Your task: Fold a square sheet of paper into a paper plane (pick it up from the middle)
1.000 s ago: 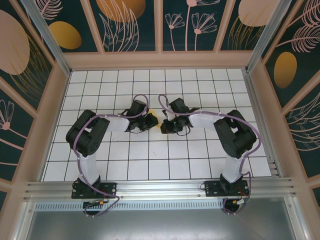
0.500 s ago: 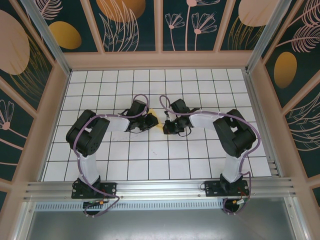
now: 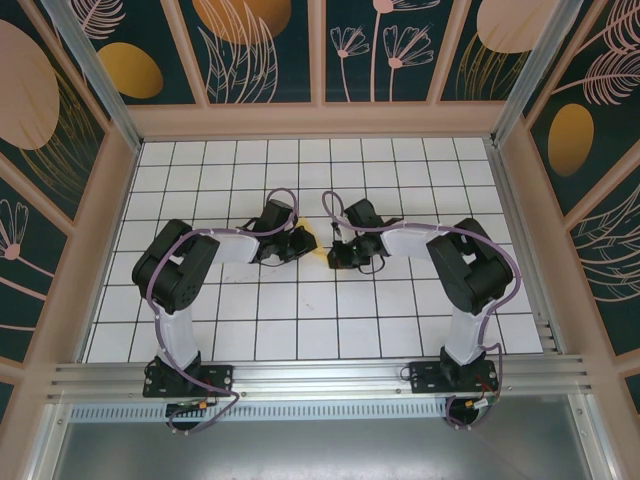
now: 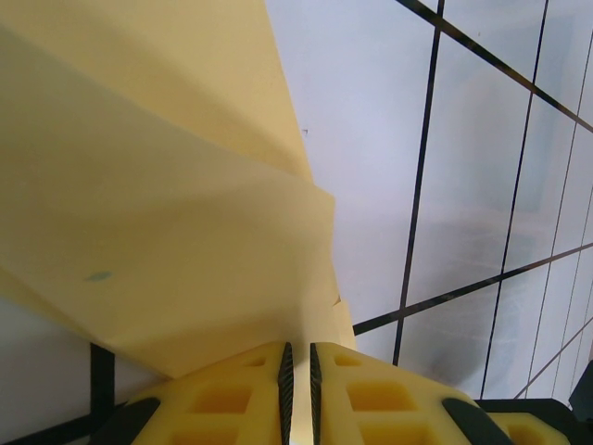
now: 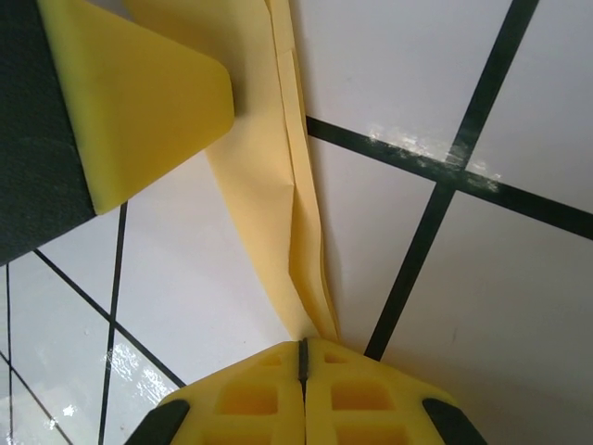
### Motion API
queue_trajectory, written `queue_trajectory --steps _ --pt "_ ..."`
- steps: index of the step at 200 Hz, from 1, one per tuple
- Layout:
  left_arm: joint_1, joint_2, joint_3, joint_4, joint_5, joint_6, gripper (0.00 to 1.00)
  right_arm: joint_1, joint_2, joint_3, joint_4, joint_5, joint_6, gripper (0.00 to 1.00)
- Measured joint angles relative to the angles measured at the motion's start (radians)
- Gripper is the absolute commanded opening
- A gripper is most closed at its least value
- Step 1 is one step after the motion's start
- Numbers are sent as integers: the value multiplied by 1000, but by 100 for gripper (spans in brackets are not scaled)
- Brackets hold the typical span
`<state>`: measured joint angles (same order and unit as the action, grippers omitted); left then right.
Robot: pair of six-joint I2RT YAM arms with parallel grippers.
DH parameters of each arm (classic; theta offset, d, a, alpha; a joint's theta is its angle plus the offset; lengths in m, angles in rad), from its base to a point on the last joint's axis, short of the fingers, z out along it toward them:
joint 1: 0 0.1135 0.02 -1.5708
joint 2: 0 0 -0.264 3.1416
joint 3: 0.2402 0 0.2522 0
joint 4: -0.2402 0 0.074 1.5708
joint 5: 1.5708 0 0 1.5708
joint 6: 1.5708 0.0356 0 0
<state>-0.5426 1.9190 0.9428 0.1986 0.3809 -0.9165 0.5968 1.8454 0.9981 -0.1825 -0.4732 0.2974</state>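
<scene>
The square sheet of paper point(image 3: 314, 247) is a folded yellow wedge with creases, held up between my two grippers at the middle of the white grid table point(image 3: 380, 320). My left gripper point(image 3: 303, 243) comes at it from the left. In the left wrist view its jaws point(image 4: 298, 366) are slightly open at the lower edge of the broad folded paper point(image 4: 167, 232). My right gripper point(image 3: 334, 252) comes from the right. In the right wrist view it point(image 5: 302, 357) is shut on the narrow end of the paper point(image 5: 269, 213), with a left-gripper finger point(image 5: 139, 102) at the top left.
Wooden frame walls with patterned panels point(image 3: 320, 120) enclose the table on three sides. An aluminium rail point(image 3: 320, 378) carrying both arm bases runs along the near edge. Open grid tiles lie all around the two grippers.
My right wrist has shifted slightly to the right while keeping its grip. The left arm and the paper between the grippers have hardly moved.
</scene>
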Motion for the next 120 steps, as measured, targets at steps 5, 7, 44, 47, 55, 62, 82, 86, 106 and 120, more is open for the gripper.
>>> queue_trajectory --steps 5,7,44,47,55,62,82,86,106,120 --pt "0 0 0 0 0 0 16 -3 -3 0 -1 -7 0 5" --pt "0 0 0 0 0 0 16 -3 -3 0 -1 -8 0 5" --pt "0 0 0 0 0 0 16 -14 -49 15 -2 -74 4 5" --pt "0 0 0 0 0 0 16 -14 -48 20 -2 -77 4 5" --pt "0 0 0 0 0 0 16 -13 -46 33 -1 -82 4 5" --pt "0 0 0 0 0 0 16 -13 -43 42 -1 -87 4 5" --pt "0 0 0 0 0 0 16 -12 -24 58 -1 -97 4 5" --pt "0 0 0 0 0 0 16 -11 -18 60 -1 -98 4 5" --pt "0 0 0 0 0 0 16 -7 13 64 -2 -100 4 5" --pt "0 0 1 -1 0 0 16 -6 35 64 -2 -100 4 5"
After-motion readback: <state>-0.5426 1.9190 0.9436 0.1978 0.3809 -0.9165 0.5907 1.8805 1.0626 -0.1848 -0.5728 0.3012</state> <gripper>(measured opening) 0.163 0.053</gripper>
